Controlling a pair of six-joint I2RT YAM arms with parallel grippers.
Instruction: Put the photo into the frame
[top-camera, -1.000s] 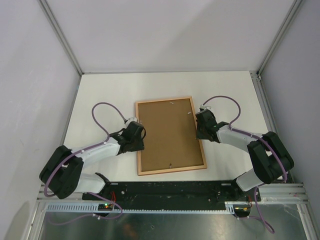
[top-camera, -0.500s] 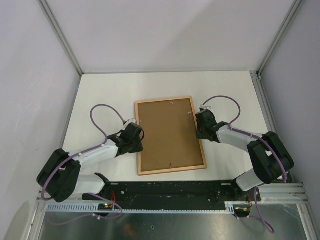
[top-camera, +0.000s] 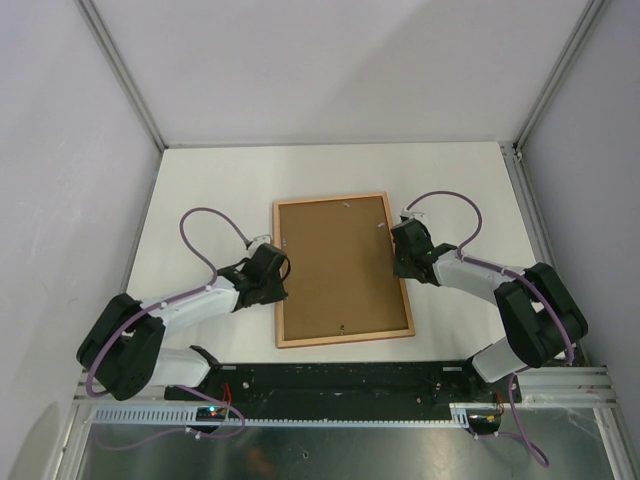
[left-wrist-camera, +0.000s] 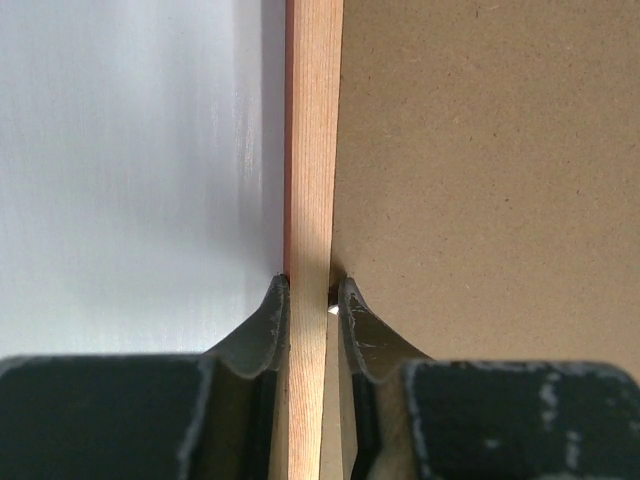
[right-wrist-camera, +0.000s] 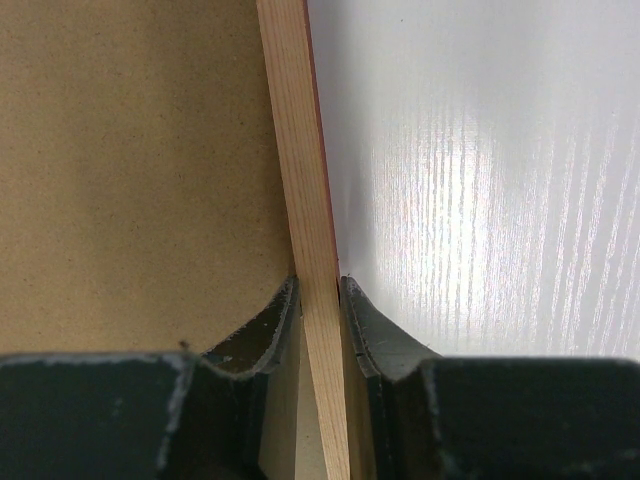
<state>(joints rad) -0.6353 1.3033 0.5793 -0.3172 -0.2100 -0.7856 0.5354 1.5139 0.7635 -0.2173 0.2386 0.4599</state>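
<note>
The frame lies back-up, clamped on both side rails; the photo is out of sight.
Nearest, the left gripper pinches the left rail and the right gripper pinches the right one, jaws tight on the pale wood. Between them the brown backing board sits inside the frame, mid-table. The photo cannot be seen. If it lies under the board, probably only securing the back and turning the frame over remain.

Thin frame face-down, flat on the table, pale wood back upward
</note>
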